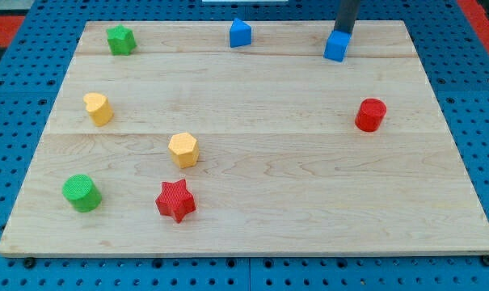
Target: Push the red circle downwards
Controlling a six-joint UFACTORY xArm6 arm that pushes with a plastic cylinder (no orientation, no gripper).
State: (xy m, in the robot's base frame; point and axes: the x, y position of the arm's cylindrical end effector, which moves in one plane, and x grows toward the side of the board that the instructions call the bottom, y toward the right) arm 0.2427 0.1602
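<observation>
the board (252,218) lies whole in view. the push looks not yet begun: the red circle (371,115) sits at mid-right, untouched, well below my tip (342,34). there is no gripper to open or close, just a rod, whose end seems to touch the blue cube (336,46); its top is cut off.

I see the red circle (371,115) as a short, smooth red cylinder standing upright on its flat base, round face up. It sits on the desk (252,234) toward the view's right, a little above the middle height, well inside the right edge, alone with bare wood all around it and nothing touching it
</observation>
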